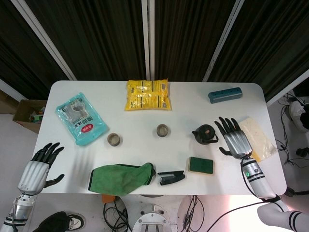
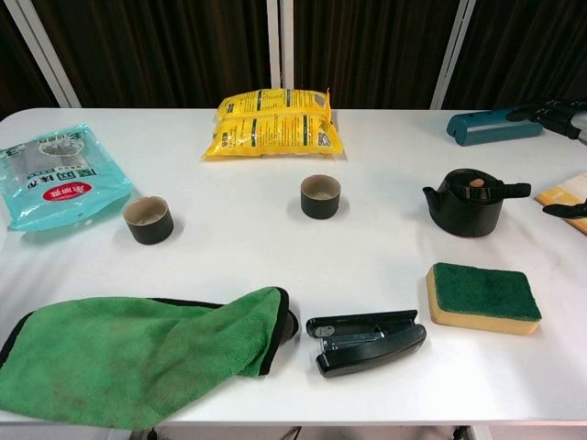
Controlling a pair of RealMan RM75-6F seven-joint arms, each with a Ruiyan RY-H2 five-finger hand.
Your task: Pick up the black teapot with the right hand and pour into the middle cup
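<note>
The black teapot [image 1: 205, 134] [image 2: 472, 203] stands upright on the white table [image 1: 145, 154], its handle pointing right. My right hand [image 1: 235, 137] [image 2: 567, 116] is open just right of it, fingers spread and apart from the pot; the chest view shows only its fingertips at the right edge. Two dark cups stand on the table: one in the middle [image 1: 163, 130] [image 2: 321, 196] and one further left [image 1: 114, 139] [image 2: 148, 220]. My left hand [image 1: 41, 162] hangs open beyond the table's left edge.
A green cloth [image 1: 123, 178] [image 2: 138, 353], a black stapler [image 1: 171, 177] and a green sponge [image 1: 201, 165] lie along the front. At the back lie a yellow bag [image 1: 147, 94], a teal bag [image 1: 79, 117] and a blue case [image 1: 225, 94]. A tan packet [image 1: 260, 137] lies beside my right hand.
</note>
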